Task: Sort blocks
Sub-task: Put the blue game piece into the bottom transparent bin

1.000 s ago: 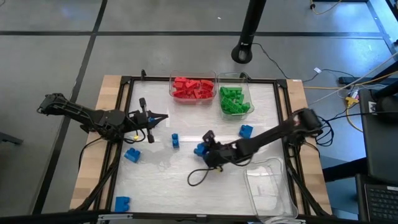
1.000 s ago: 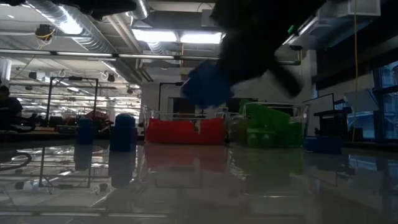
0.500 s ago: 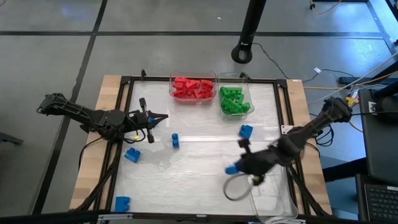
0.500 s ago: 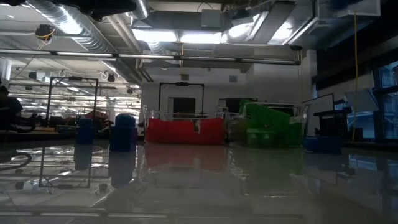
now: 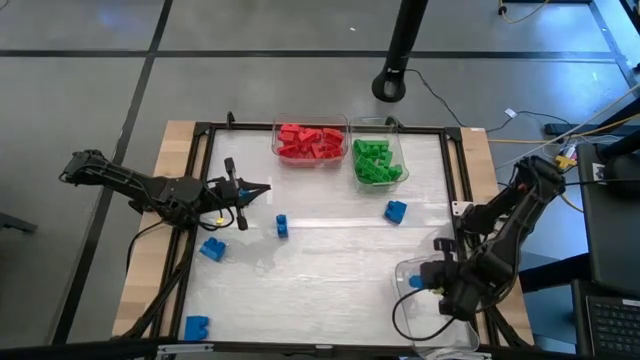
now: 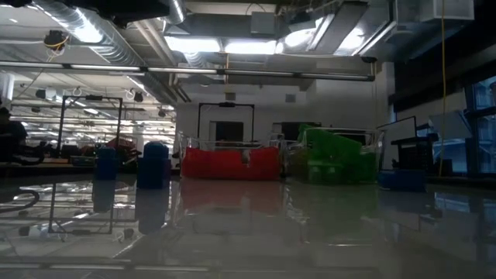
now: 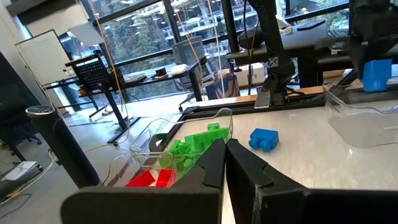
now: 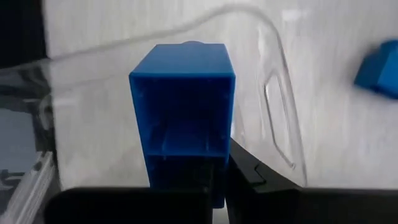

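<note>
The left gripper (image 5: pixel 262 188) is waiting at the table's (image 5: pixel 320 290) left side, its jaws pressed together on nothing. Three blue blocks are lying near it: one at the near left corner (image 5: pixel 196 326), one (image 5: pixel 212 249) just below the gripper, one (image 5: pixel 282 226) beside its tip. Red blocks (image 5: pixel 310 142) and green blocks (image 5: pixel 377 161) are filling the two far bins. Another blue block (image 5: pixel 396 211) is sitting right of centre. The right gripper (image 5: pixel 425 281) is hanging over the clear bin (image 5: pixel 436 310), jaws clamping a held block (image 8: pixel 183 109).
</note>
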Controlling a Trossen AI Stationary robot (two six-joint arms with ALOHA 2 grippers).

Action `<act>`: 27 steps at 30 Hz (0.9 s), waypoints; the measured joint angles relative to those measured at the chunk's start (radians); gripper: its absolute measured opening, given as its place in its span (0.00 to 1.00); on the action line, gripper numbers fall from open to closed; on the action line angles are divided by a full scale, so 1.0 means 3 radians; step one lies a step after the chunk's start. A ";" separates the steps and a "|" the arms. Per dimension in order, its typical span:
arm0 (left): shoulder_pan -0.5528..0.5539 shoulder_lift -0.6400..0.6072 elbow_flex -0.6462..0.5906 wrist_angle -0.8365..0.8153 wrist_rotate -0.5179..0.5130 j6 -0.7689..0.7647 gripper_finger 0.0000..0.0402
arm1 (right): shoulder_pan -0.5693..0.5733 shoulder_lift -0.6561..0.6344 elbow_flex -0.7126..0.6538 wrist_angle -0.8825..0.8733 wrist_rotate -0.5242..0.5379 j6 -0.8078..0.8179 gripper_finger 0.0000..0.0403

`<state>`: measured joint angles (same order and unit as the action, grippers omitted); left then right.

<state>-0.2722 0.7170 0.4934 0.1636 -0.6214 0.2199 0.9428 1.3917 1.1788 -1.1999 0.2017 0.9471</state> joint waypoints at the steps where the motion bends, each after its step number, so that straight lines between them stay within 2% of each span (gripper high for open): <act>1: 0.0000 0.0000 0.0000 0.0001 0.0000 0.0000 0.01 | 0.0021 0.0003 -0.0043 -0.0007 -0.0016 0.0080 0.04; 5: 0.0000 0.0000 0.0000 0.0001 0.0001 0.0000 0.01 | 0.0029 0.0005 -0.0268 0.0031 -0.0245 0.0380 0.08; 12: -0.0001 0.0000 0.0000 0.0001 0.0000 0.0004 0.01 | -0.0036 0.0007 -0.0491 0.0099 -0.0413 0.0687 0.20; 20: 0.0000 0.0000 0.0000 0.0001 0.0000 0.0011 0.01 | -0.0097 0.0000 -0.0490 0.0102 -0.0765 0.0747 0.53; 27: 0.0000 0.0000 0.0000 0.0000 0.0000 0.0010 0.01 | -0.0206 -0.0022 -0.0489 0.0103 -0.0911 0.0728 0.78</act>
<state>-0.2722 0.7170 0.4934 0.1636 -0.6215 0.2230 0.8811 1.3849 1.0321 -1.1689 -0.0716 1.1655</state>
